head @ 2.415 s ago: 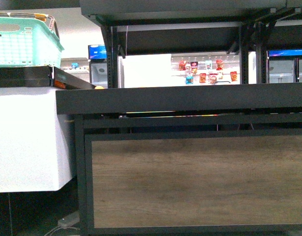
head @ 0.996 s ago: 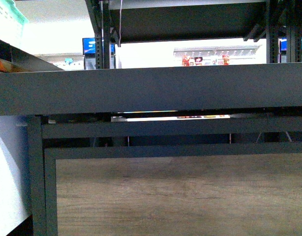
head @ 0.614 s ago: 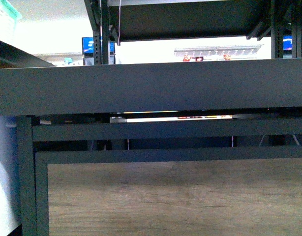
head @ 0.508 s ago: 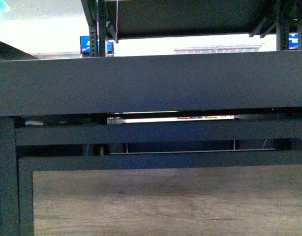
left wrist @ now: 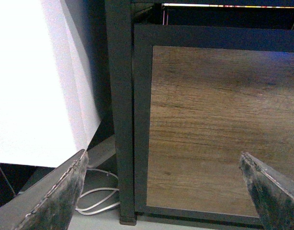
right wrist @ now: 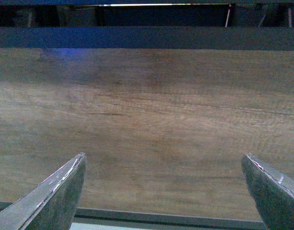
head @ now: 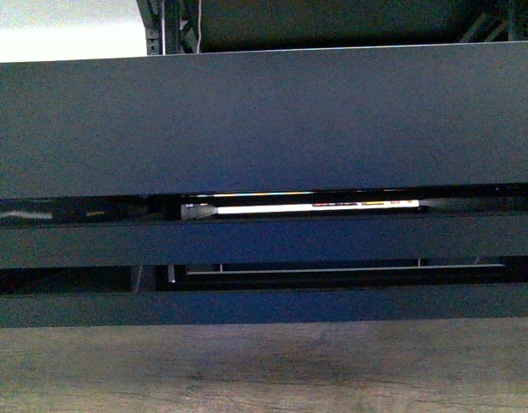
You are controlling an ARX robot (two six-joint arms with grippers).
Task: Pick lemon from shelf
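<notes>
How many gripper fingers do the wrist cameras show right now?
4: two worn dark-metal fingers of the left gripper, spread apart facing the black wood-panelled shelf; two of the right gripper, likewise. None seems hidden.

white sheet (left wrist: 37, 81) hung draped | white cable (left wrist: 100, 197) lay looped on floor (left wrist: 92, 223) under its lower edge | bright strip (head: 273, 207) glowed far behind

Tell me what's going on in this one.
The robot faces the black shelf at close range; its tray edge and wood-grain panel fill the front view. The left gripper and right gripper are both open and empty, pointed at the panel. No lemon is in view, so nothing has been picked yet.
</notes>
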